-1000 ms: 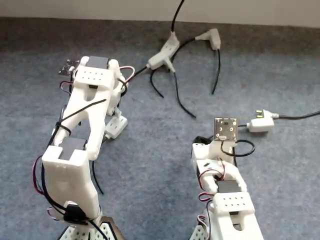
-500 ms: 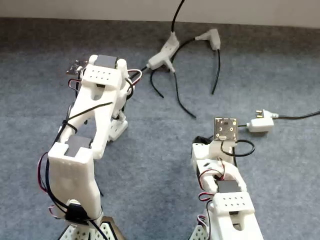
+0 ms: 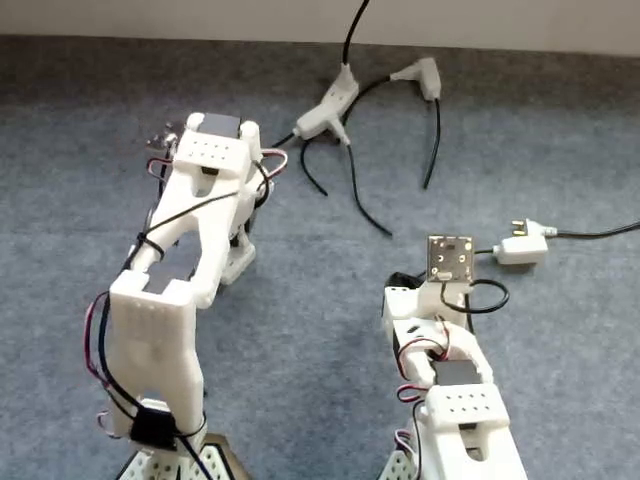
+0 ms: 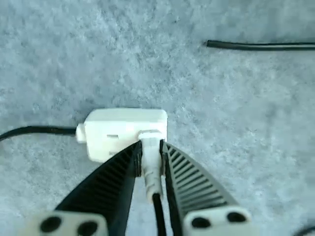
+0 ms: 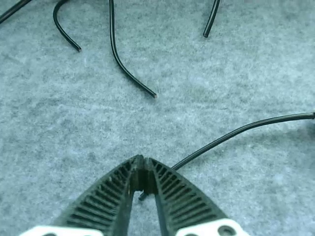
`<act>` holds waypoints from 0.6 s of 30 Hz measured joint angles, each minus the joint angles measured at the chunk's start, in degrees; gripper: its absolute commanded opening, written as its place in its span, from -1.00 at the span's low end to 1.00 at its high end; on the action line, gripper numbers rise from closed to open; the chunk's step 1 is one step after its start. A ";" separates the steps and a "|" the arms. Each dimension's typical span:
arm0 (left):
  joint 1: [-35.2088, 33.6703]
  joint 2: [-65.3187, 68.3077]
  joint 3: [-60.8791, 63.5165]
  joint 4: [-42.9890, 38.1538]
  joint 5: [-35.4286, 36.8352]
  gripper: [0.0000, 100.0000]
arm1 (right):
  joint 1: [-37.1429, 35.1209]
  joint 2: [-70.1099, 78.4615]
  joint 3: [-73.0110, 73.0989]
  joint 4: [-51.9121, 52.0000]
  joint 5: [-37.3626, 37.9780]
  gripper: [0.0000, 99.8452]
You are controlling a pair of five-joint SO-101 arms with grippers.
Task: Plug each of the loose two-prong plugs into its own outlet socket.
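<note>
My left gripper is shut on a small white two-prong plug with a black cord. The plug's front end meets the face of a white outlet block lying on the grey carpet. In the high view the left arm stretches over that spot and hides it. My right gripper is shut with nothing clearly between its fingers; a black cable runs away from just below its tips. A loose white plug with bare prongs lies right of the right arm.
At the back, a white outlet and plug pair lie joined, with another joined white pair beside them. Loose black cable ends curl across the carpet between the arms. The carpet's far edge meets a pale wall.
The left arm has moved slightly to the right and towards its base, over the outlet block. The right arm and the loose plug beside it have stayed put.
</note>
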 measured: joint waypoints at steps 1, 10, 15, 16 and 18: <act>0.00 0.70 -0.26 1.23 -1.14 -0.99 | 0.00 0.00 0.00 0.00 0.18 -0.98; 0.00 4.66 -0.79 5.71 -16.70 -0.99 | 0.00 0.00 0.00 0.00 0.18 -0.98; 0.00 4.66 -0.79 5.80 -19.43 -0.98 | -0.09 0.00 0.00 0.00 0.18 -0.98; 0.00 4.66 -0.79 5.80 -19.52 -0.98 | -0.09 0.00 0.00 0.00 0.18 -0.98; 0.00 4.66 -0.79 5.80 -19.78 -0.98 | -0.09 0.00 0.00 0.00 0.18 -0.98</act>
